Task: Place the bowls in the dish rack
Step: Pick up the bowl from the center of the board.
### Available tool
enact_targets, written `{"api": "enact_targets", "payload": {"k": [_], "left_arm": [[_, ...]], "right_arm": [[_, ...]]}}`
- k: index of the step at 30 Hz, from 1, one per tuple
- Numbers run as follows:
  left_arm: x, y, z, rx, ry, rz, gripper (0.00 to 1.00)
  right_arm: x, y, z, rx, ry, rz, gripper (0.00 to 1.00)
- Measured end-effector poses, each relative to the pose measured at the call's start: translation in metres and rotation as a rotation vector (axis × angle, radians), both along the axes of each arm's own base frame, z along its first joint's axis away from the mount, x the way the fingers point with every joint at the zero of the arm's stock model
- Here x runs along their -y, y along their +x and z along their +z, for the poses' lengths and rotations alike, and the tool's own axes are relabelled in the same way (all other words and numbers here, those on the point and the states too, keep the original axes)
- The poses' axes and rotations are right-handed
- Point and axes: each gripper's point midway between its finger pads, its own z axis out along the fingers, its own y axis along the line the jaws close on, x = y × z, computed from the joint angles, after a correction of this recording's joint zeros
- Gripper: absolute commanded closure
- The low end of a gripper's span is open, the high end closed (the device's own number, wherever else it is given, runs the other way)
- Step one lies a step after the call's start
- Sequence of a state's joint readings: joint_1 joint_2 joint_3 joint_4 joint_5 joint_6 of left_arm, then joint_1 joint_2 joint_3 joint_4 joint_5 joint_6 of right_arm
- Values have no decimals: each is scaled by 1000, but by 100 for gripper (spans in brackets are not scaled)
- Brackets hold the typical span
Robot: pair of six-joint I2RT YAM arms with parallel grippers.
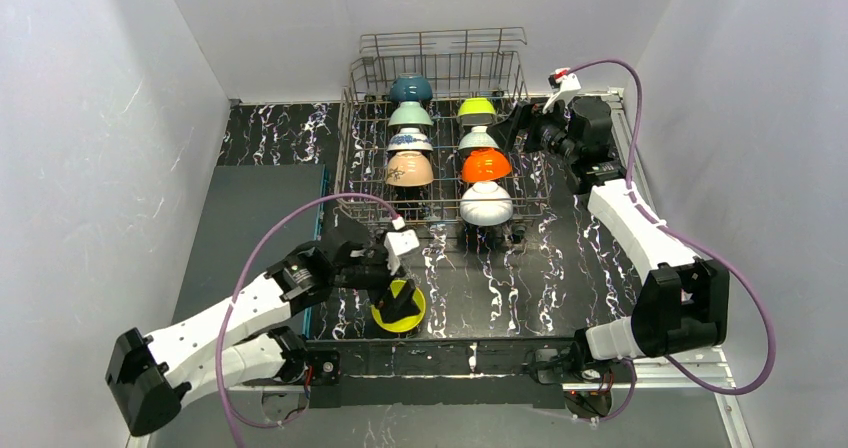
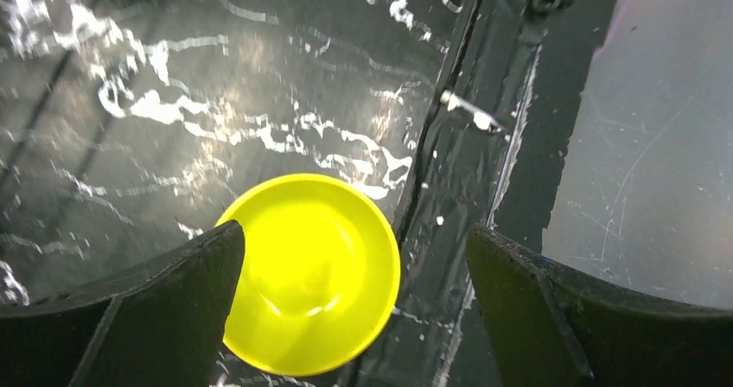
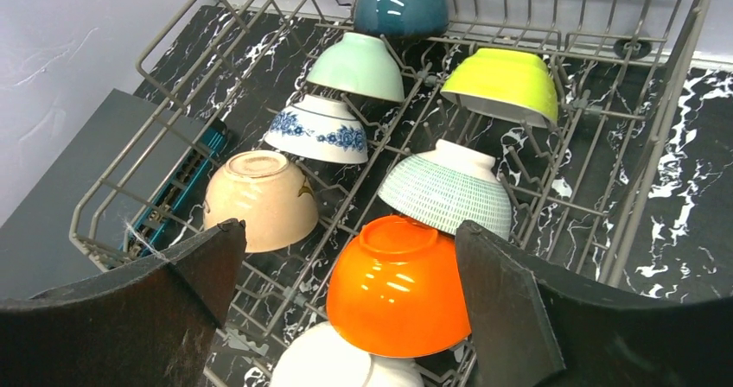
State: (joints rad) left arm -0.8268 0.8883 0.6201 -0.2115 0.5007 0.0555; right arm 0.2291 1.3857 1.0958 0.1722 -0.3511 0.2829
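The grey wire dish rack [image 1: 346, 138] stands at the table's back and holds several upturned bowls: teal-blue [image 1: 410, 89], mint [image 1: 410, 116], blue-patterned [image 1: 409, 140], tan [image 1: 409, 169], yellow-green [image 1: 477, 108], orange [image 1: 485, 165] and white [image 1: 486, 204]. One yellow bowl [image 1: 398, 311] sits upright on the table near the front edge. My left gripper [image 1: 400, 296] hovers over it, open; in the left wrist view one finger [image 2: 173, 292] overlaps the bowl's [image 2: 315, 270] left rim. My right gripper [image 1: 512, 128] is open and empty beside the rack's right side, looking down on the orange bowl [image 3: 398, 288].
A grey mat [image 1: 255, 218] lies left of the rack, with a teal strip [image 3: 186, 180] along its edge. White walls close in on three sides. The table's front edge [image 2: 484, 145] runs just in front of the yellow bowl.
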Motion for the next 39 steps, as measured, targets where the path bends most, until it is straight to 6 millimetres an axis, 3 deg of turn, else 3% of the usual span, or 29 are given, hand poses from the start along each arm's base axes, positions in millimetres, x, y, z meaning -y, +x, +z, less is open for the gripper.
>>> {"api": "enact_targets", "payload": {"k": [3,10,16,22,25,33,39], "left_arm": [[-4,-7,-13,-70,132,76,9],[-3,-22,-45,-224,424,248,12],[1,-34,-76,-214,619,290,28],[0,-31,-101,-176,744,328,52],[-1,-32,-108,-170,771,325,60],[6,-36,-111,-157,763,292,96],[7,-34,-104,-130,750,272,100]], "right_arm": [[-1,0,-4,-22,8,2,1],[-3,0,-14,-66,17,7,1],[-3,-1,-15,-74,17,8,1],[-4,-2,-17,-85,16,10,1],[-4,-2,-17,-85,16,11,1],[-4,-2,-17,-86,17,12,1],[-5,-2,-12,-81,20,20,1]]}}
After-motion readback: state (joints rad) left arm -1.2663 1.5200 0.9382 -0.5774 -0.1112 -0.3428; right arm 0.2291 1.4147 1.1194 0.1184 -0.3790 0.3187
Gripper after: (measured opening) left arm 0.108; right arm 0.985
